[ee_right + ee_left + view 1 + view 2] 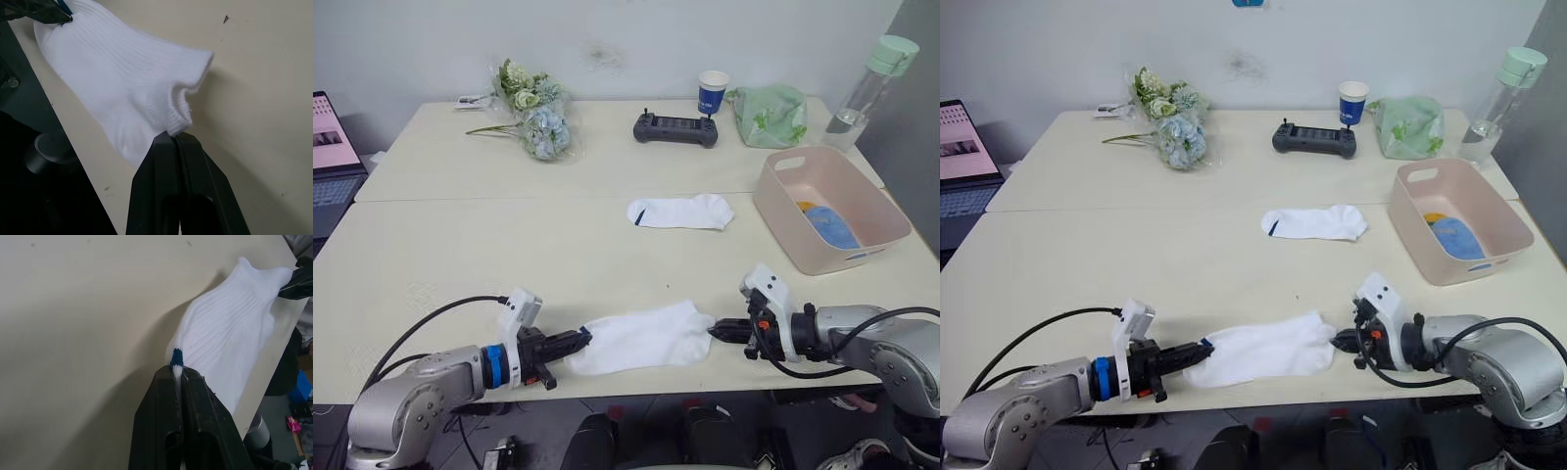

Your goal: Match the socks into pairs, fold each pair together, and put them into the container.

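Note:
A white sock is stretched just above the table's front edge between both grippers. My left gripper is shut on its blue-marked end. At the opposite end, my right gripper is shut on the cuff. A second white sock lies flat in the middle of the table. The pink container stands at the right, holding a light blue sock with a mustard-orange sock beside it.
Along the back of the table are a bouquet, a black controller, a blue paper cup, a pale green cloth bag and a water bottle. A laptop sits off the left edge.

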